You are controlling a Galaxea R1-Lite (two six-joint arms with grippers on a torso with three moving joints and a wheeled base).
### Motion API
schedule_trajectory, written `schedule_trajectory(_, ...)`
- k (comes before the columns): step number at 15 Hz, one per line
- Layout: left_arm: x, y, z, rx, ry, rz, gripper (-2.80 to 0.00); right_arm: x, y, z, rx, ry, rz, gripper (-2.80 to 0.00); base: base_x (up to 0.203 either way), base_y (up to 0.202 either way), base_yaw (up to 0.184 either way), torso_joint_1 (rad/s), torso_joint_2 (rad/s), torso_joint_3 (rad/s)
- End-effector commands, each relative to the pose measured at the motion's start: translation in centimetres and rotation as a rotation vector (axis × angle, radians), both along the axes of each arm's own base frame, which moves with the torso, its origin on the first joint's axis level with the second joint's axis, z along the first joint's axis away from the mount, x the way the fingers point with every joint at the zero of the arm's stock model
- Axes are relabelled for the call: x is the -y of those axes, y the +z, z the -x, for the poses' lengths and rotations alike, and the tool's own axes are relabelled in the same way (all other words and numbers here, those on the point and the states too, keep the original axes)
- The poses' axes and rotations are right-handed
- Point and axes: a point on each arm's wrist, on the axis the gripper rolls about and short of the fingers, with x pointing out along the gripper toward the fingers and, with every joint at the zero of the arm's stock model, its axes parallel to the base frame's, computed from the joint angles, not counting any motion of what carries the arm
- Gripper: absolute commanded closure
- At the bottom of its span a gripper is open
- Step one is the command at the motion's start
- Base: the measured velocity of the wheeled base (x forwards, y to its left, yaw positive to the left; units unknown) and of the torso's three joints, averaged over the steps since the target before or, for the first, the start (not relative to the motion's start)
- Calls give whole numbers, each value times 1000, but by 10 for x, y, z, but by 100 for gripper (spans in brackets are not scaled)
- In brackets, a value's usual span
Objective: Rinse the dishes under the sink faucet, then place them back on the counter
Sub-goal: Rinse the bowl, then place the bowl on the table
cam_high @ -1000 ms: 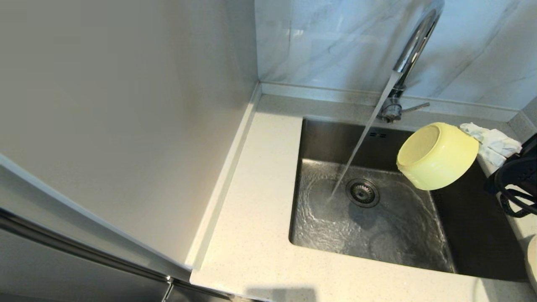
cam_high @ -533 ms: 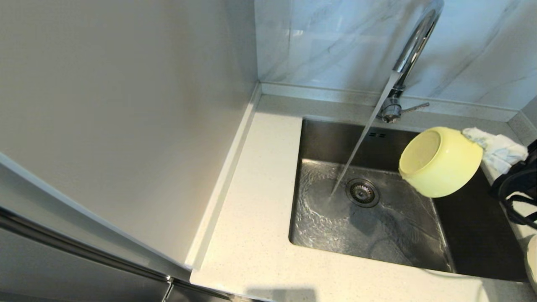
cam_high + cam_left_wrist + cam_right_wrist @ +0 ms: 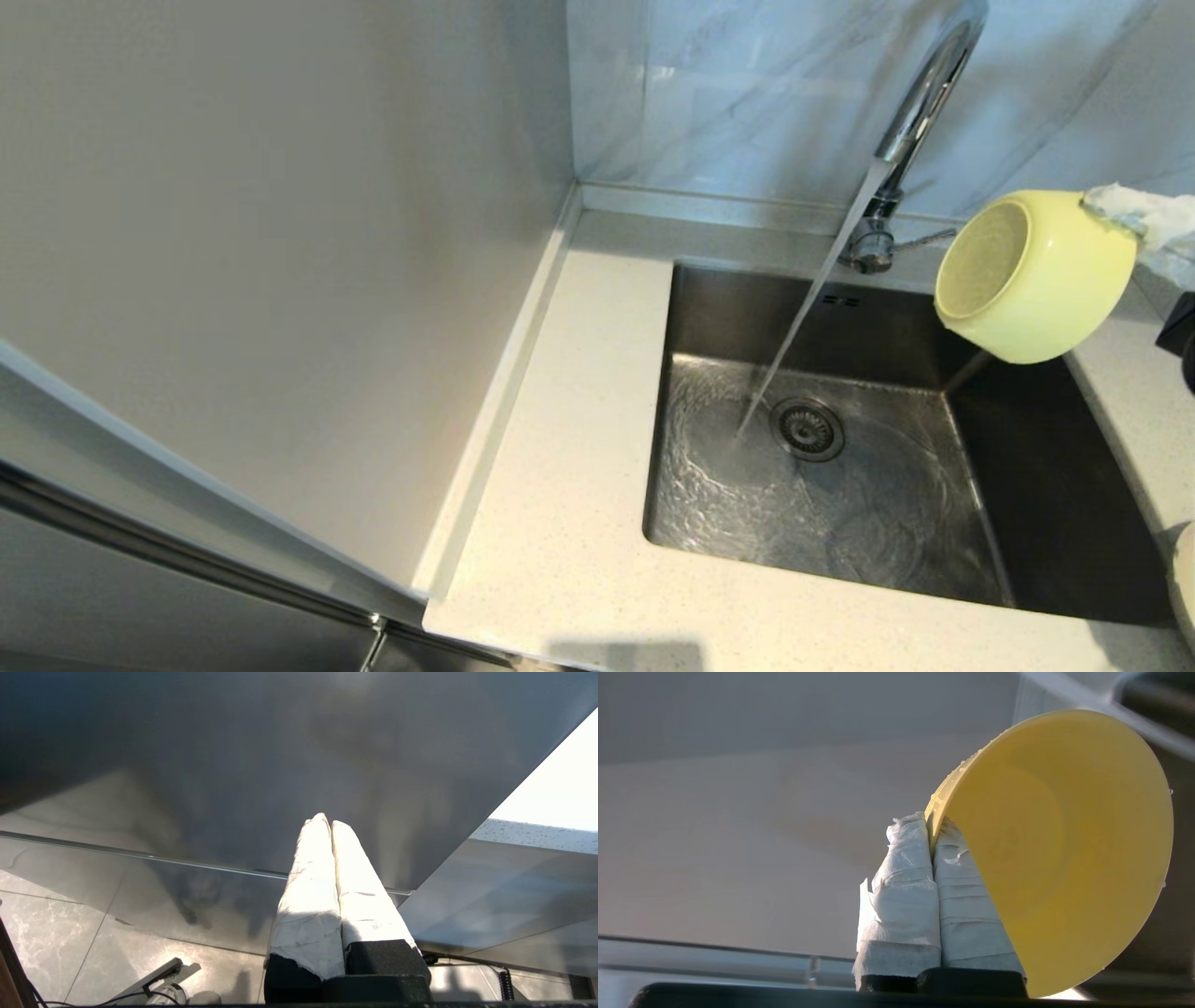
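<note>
The pale yellow bowl [image 3: 1032,275] hangs tipped on its side, mouth facing right, above the back right corner of the steel sink [image 3: 709,308]. My right gripper [image 3: 1111,205], its fingers wrapped in white, is shut on the bowl's rim [image 3: 930,828]. In the right wrist view the bowl [image 3: 1064,858] fills the space beside the fingers. The chrome faucet [image 3: 920,103] runs a slanted stream into the basin left of the drain strainer [image 3: 808,429]. A sliver of the white plate [image 3: 1186,583] shows at the right edge. The chopsticks are out of view. My left gripper [image 3: 327,821] is shut on nothing, low beside a cabinet front.
The speckled counter [image 3: 560,467] runs along the sink's left and front, with a plain wall panel [image 3: 280,280] on the left. The faucet's lever [image 3: 924,240] points right at its base, close to the bowl. Water ripples over the basin floor.
The bowl, held by my right gripper, has risen. The water keeps running.
</note>
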Motion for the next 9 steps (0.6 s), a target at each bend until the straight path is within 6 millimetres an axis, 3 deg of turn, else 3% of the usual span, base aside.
schedule_trajectory(1, 0, 0, 0, 0, 0, 0, 0, 3, 19, 15, -124, -55, 25, 0, 0, 0, 0, 0, 0, 0)
schedule_trajectory(3, 0, 0, 0, 0, 0, 0, 0, 9, 26, 17, -191, -245, 168, 0, 0, 0, 0, 0, 0, 0)
schedule_trajectory(5, 0, 0, 0, 0, 0, 0, 0, 9, 26, 17, -210, -492, 440, 0, 0, 0, 0, 0, 0, 0)
schedule_trajectory(9, 0, 0, 0, 0, 0, 0, 0, -1, 7, 16, -131, -504, 1115, 0, 0, 0, 0, 0, 0, 0)
